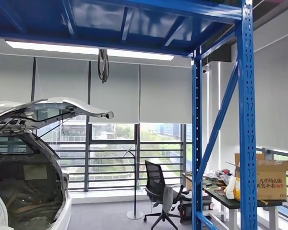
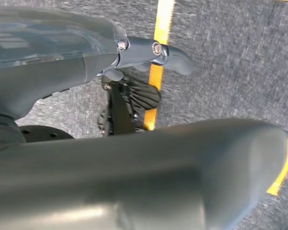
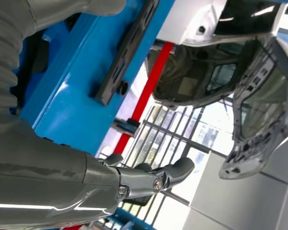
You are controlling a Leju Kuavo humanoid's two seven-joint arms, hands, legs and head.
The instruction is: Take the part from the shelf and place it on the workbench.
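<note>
Wrist views show left hand [image 2: 142, 91] and right hand [image 3: 142, 179] fingers released, holding nothing.

The one piece of writing that can be made out stands on the cardboard box [image 1: 271, 178] at the far right of the head view, resting on the bench [image 1: 244, 201] behind the blue shelf upright [image 1: 246, 120]. Its brown front carries a line of black Chinese characters that ends in the red Latin letters "MVP", with a second line of black characters above it; the characters themselves are too small to read with certainty. A few tiny dark marks sit at the box's lower right corner, too small to make out.
</note>
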